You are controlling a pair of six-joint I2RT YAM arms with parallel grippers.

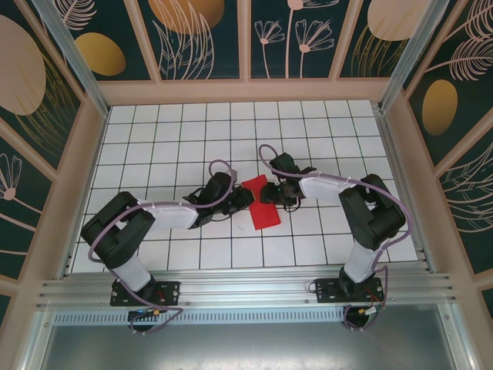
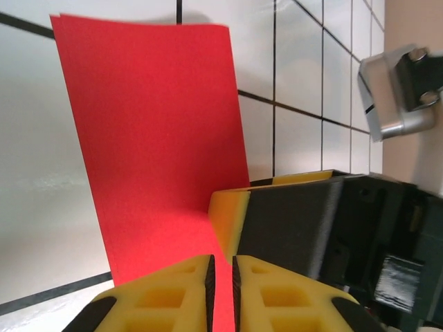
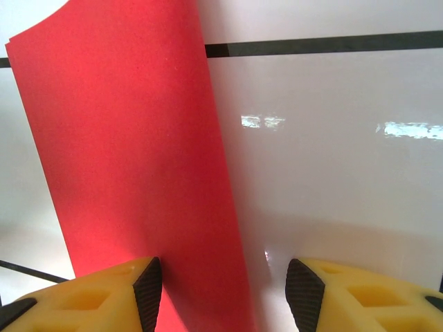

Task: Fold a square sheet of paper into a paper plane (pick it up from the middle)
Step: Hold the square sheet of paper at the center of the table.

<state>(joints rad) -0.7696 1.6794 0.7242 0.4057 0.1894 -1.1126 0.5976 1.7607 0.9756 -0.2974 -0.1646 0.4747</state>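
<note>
At the middle of the gridded table point(image 1: 169, 131), the square sheet of paper point(image 1: 263, 210), doubled into a red rectangle, lies between two robot arms. Reaching in from the left, the left gripper point(image 2: 221, 270) hovers above the paper, its jaws drawn almost together. From the right, the right gripper point(image 3: 226, 280) stands well apart astride a long edge, holding nothing. The work looks to be at an early fold. The next move likely calls for turning down a corner without letting the thin sheet slip.

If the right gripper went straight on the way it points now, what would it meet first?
Probably the red sheet of paper, which reaches in between the open fingers of the right gripper; past it, the white table. Depth is unclear.
</note>
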